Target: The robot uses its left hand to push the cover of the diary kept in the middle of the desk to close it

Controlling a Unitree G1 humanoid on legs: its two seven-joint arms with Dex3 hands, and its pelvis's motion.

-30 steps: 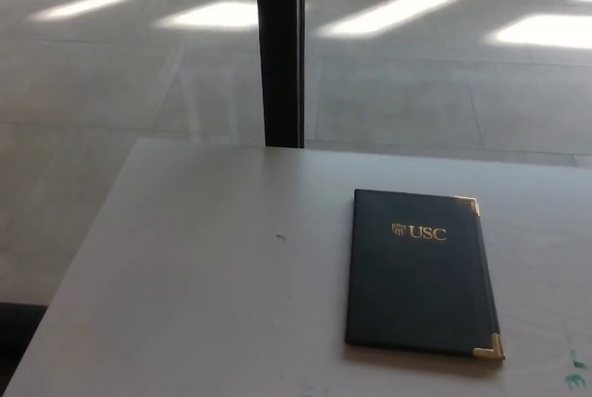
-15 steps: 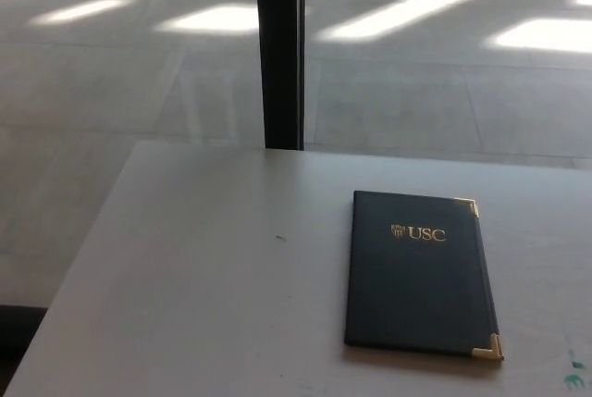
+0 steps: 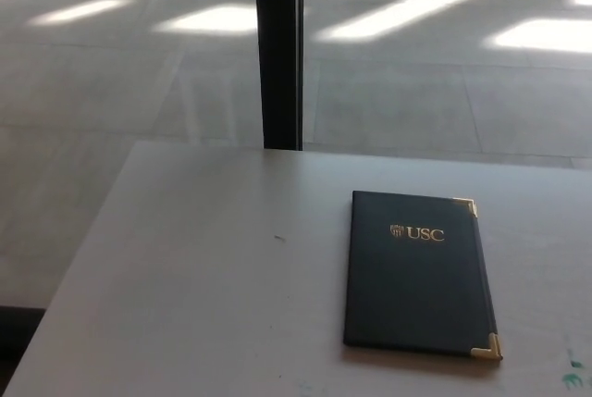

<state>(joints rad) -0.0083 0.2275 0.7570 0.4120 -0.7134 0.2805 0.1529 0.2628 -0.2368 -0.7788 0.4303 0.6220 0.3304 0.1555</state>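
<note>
Head view: 1 dark diary (image 3: 418, 272), gold "USC" lettering (image 3: 425, 233), lying flat and already closed on the pale surface (image 3: 203, 277), right of centre, long axis running away from the robot. Neither robot hand shows, so finger state cannot be told.

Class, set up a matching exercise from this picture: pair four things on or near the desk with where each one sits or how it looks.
Things:
1. diary
2. gold corner caps
3. dark post
4. green marks

Descriptions:
A. upright behind the desk's far edge
B. closed, lying flat
C. desk's near right edge
D. diary's right-hand corners

Pairs: 1-B, 2-D, 3-A, 4-C
</note>
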